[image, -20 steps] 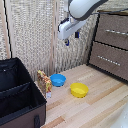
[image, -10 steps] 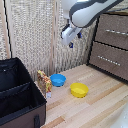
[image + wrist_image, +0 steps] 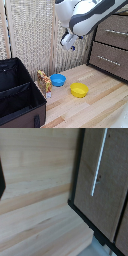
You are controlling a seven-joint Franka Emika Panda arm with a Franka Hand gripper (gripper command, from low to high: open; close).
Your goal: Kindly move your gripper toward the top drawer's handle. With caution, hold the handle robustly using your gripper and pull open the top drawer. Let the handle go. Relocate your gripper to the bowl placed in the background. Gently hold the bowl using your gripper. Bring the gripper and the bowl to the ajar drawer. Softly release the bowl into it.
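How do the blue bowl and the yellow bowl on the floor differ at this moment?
The blue bowl looks slightly smaller than the yellow bowl. The blue one sits closer to the slatted screen and the small giraffe-like toy; the yellow one lies further out on the wooden floor. Both are round, upright, apparently empty and untouched.

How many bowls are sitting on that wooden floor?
2. The blue bowl sits nearer the slatted screen; the yellow bowl sits just beside it, toward the exterior view's right. The black box could hide more.
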